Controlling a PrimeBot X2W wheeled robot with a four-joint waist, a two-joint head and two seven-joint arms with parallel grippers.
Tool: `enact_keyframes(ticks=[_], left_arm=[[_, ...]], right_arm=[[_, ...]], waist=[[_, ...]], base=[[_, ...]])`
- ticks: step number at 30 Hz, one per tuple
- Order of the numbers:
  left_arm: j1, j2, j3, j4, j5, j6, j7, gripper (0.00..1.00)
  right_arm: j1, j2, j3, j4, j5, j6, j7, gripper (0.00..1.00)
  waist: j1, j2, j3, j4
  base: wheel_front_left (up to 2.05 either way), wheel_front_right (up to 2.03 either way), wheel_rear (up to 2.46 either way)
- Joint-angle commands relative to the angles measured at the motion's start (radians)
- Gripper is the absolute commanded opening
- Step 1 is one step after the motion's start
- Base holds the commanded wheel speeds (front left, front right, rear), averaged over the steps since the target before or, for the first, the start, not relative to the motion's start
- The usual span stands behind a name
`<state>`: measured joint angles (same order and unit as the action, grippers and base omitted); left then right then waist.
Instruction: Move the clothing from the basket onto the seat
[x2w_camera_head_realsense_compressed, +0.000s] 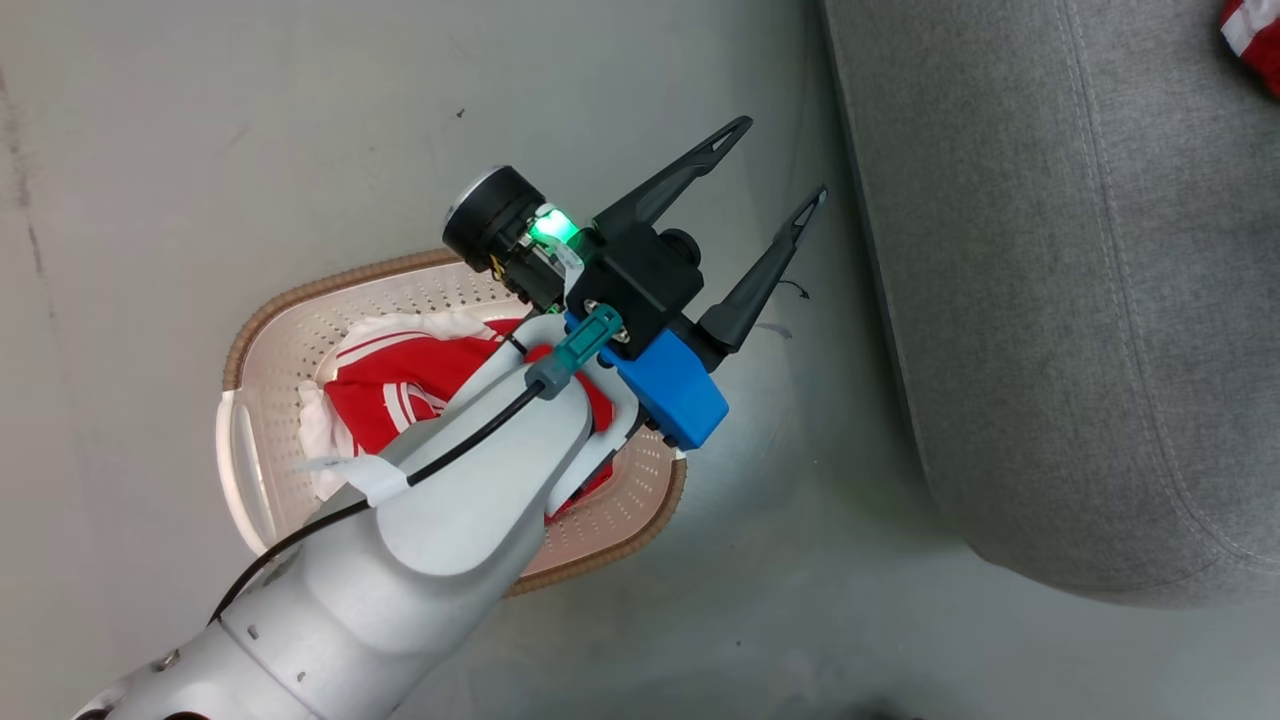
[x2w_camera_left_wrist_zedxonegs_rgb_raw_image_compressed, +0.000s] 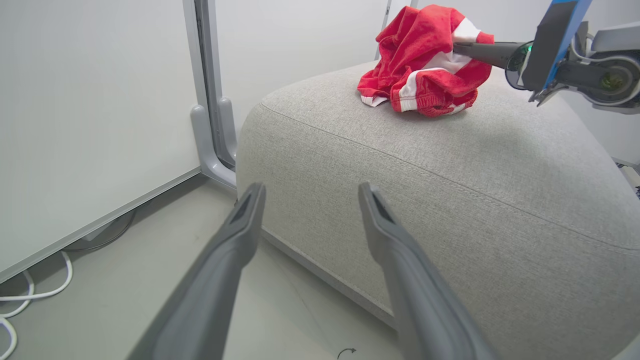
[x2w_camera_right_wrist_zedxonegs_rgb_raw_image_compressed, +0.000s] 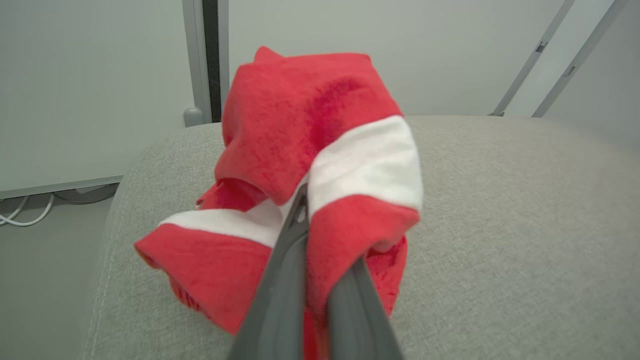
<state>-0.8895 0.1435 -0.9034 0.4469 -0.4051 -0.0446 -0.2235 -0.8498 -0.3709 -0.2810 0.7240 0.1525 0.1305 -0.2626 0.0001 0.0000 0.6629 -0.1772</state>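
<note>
The right gripper (x2w_camera_right_wrist_zedxonegs_rgb_raw_image_compressed: 301, 220), fingers pinched tight, grips a bright red, white-striped soft garment (x2w_camera_right_wrist_zedxonegs_rgb_raw_image_compressed: 310, 115) that sits on the large grey fabric seat cushion (x2w_camera_right_wrist_zedxonegs_rgb_raw_image_compressed: 500, 210). The left gripper (x2w_camera_head_realsense_compressed: 783, 155) is spread wide and empty. At its 8 o'clock, a cream perforated plastic basket (x2w_camera_head_realsense_compressed: 290, 330) holds more red clothing (x2w_camera_head_realsense_compressed: 400, 385).

White cables (x2w_camera_left_wrist_zedxonegs_rgb_raw_image_compressed: 55, 291) are lying looped on the pale floor (x2w_camera_left_wrist_zedxonegs_rgb_raw_image_compressed: 125, 290) beneath a white wall panel (x2w_camera_left_wrist_zedxonegs_rgb_raw_image_compressed: 90, 110), while a grey post (x2w_camera_left_wrist_zedxonegs_rgb_raw_image_compressed: 212, 100) is standing beside it
</note>
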Motion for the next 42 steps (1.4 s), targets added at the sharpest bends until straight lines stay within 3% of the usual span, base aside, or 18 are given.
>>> enact_keyframes(ticks=[1,8,17,31,42], left_arm=[[-0.003,0.003,0.003,0.005,-0.005,0.003,-0.009,1.0],[0.039,-0.003,0.014,0.02,-0.023,0.009,-0.028,1.0],[0.139,-0.002,0.065,0.018,-0.049,0.032,-0.042,1.0],[0.408,0.034,0.298,-0.136,-0.003,0.065,-0.043,1.0],[0.598,0.026,0.504,-0.219,0.068,0.052,-0.043,1.0]], right_arm=[[0.02,0.005,-0.009,-0.002,0.001,0.0,-0.003,1.0],[0.105,0.034,-0.038,-0.037,-0.023,0.0,-0.004,1.0],[0.33,0.103,-0.016,-0.203,-0.042,0.0,-0.003,1.0],[0.527,0.19,0.184,-0.436,-0.016,0.0,-0.003,1.0],[0.636,0.244,0.237,-0.525,-0.035,0.0,-0.003,1.0]], waist=[[-0.0001,0.0,-0.011,-0.003],[-0.0001,0.0,-0.092,-0.007],[-0.0001,0.0,-0.257,0.008],[-0.0001,0.0,-0.449,0.084],[-0.0001,0.0,-0.546,0.171]], base=[[0.0,0.0,0.0],[0.0,0.0,0.0],[0.0,0.0,0.0],[0.0,0.0,0.0],[0.0,0.0,0.0]])
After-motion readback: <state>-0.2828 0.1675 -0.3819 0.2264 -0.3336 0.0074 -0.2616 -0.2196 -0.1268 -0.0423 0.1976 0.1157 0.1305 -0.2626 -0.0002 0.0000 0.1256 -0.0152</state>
